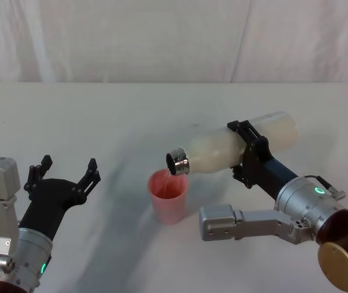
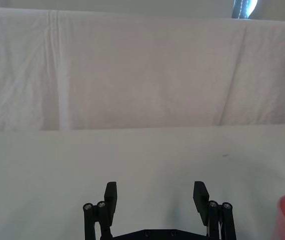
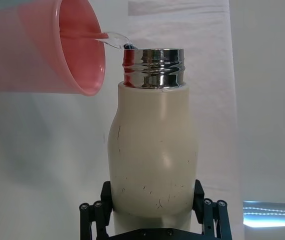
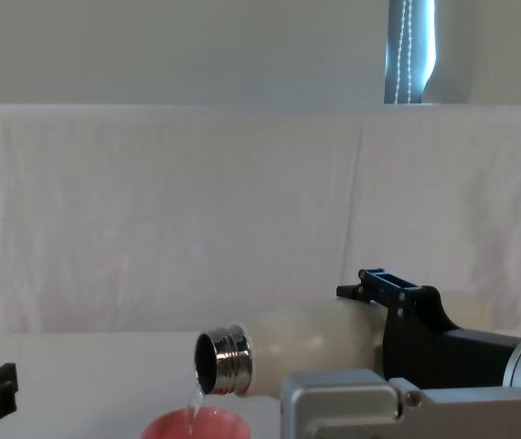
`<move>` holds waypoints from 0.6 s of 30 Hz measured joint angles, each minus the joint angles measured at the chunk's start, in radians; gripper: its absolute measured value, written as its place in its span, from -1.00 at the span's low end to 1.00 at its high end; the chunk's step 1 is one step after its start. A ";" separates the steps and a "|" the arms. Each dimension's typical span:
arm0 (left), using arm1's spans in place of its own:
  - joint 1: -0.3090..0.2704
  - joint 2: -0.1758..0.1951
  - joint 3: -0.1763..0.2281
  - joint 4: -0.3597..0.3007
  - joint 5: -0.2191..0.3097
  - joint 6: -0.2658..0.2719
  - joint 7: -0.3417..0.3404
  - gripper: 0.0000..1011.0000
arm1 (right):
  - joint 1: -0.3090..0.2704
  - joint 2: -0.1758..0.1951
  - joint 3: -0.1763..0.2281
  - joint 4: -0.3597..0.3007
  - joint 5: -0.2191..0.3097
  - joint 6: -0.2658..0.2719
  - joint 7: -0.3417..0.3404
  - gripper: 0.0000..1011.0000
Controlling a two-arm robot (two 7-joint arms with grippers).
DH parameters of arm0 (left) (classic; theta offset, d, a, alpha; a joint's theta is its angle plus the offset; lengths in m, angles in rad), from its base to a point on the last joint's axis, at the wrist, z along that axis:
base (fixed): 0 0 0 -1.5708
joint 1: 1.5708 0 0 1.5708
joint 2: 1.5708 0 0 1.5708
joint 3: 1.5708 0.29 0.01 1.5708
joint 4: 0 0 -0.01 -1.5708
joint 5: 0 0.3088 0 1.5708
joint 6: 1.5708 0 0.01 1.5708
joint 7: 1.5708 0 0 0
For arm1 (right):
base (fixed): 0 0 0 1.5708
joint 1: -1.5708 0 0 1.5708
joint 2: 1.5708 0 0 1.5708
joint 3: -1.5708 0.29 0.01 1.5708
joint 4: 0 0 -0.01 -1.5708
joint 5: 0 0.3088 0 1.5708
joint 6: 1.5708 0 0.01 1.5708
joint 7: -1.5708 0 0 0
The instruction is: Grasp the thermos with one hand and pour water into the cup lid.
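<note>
- The right gripper [image 1: 245,154] held the thermos [image 1: 235,148] tight, tipped sideways over the pink cup lid [image 1: 169,195].
- Water ran into the cup lid.
- The left gripper [image 1: 64,174] waited nearby, jaws wide apart, holding nothing.

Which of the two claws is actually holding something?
The right gripper: its jaws clamp the tilted thermos pouring into the cup lid. The left gripper is open, empty.

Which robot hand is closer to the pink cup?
The right hand. It holds the bottle tipped over the cup, pouring water in. The left hand waits open, off to the cup's left.
</note>
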 joint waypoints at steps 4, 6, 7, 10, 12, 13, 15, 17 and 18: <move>0.000 0.000 0.000 0.000 0.000 0.000 0.000 0.98 | -0.001 0.001 0.001 -0.002 0.001 0.000 0.000 0.88; 0.000 0.000 0.000 0.000 0.000 0.000 0.000 0.98 | -0.001 0.002 0.002 -0.003 0.001 0.000 -0.001 0.88; 0.000 0.000 0.000 0.000 0.000 0.000 0.000 0.98 | -0.001 0.002 0.002 -0.003 0.001 0.000 -0.001 0.88; 0.000 0.000 0.000 0.000 0.000 0.000 0.000 0.98 | 0.000 0.002 0.002 -0.003 0.001 -0.001 -0.001 0.88; 0.000 0.000 0.000 0.000 0.000 0.000 0.000 0.98 | 0.001 0.002 0.002 -0.003 0.001 -0.001 -0.002 0.88; 0.000 0.000 0.000 0.000 0.000 0.000 0.000 0.98 | 0.001 0.002 0.002 -0.003 0.001 -0.001 -0.002 0.88; 0.000 0.000 0.000 0.000 0.000 0.000 0.000 0.98 | 0.002 0.003 0.003 -0.003 0.001 -0.001 -0.002 0.88; 0.000 0.000 0.000 0.000 0.000 0.000 0.000 0.98 | 0.002 0.003 0.002 -0.003 0.001 -0.001 -0.002 0.88; 0.000 0.000 0.000 0.000 0.000 0.000 0.000 0.98 | 0.002 0.003 0.002 -0.003 0.001 -0.001 -0.002 0.88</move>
